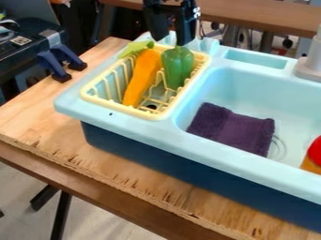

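Camera view | claw (171,41): released, fingers parted, nothing held, just above green bell pepper (178,66) | pepper: in yellow dish rack (118,107), beside orange carrot (143,77) | purple towel (232,127): in sink (213,154) | progress: pepper appears seated; whether placing is finished or lifting remains, cannot tell

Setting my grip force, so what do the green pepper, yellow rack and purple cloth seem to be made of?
Green pepper: probably smooth plastic, given its glossy highlights; a rubbery skin is possible.
Yellow rack: likely smooth moulded plastic, going by its even colour and slim bars, though coated wire could look similar.
Purple cloth: seems a soft, matte terry-like fabric, from its fuzzy surface.
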`<state>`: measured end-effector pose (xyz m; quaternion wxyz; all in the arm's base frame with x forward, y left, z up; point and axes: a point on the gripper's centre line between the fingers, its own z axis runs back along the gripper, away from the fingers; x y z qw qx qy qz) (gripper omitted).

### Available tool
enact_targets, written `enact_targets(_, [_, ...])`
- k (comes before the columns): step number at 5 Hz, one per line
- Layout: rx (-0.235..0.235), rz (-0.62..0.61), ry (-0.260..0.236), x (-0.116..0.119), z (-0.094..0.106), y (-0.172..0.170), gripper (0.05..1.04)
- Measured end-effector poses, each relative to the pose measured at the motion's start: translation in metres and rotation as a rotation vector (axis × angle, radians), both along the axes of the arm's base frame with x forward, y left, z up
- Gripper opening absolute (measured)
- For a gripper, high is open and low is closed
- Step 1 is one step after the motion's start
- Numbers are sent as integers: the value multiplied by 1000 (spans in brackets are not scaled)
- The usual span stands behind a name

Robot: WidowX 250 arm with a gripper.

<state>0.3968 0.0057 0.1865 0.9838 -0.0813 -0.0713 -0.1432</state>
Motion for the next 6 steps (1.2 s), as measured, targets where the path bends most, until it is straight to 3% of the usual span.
enact_targets(1, [-2, -6, 4, 6, -2, -3, 962])
enact_targets(3, [-8, -13, -4, 8, -1, -9, 385])
enact_targets(4, [-8, -12, 0, 8, -2, -12, 174])
enact_targets(5, [-4, 0, -10, 0, -3, -12, 95])
enact_targets(6, [-4, 1, -11, -5, -5, -14, 88])
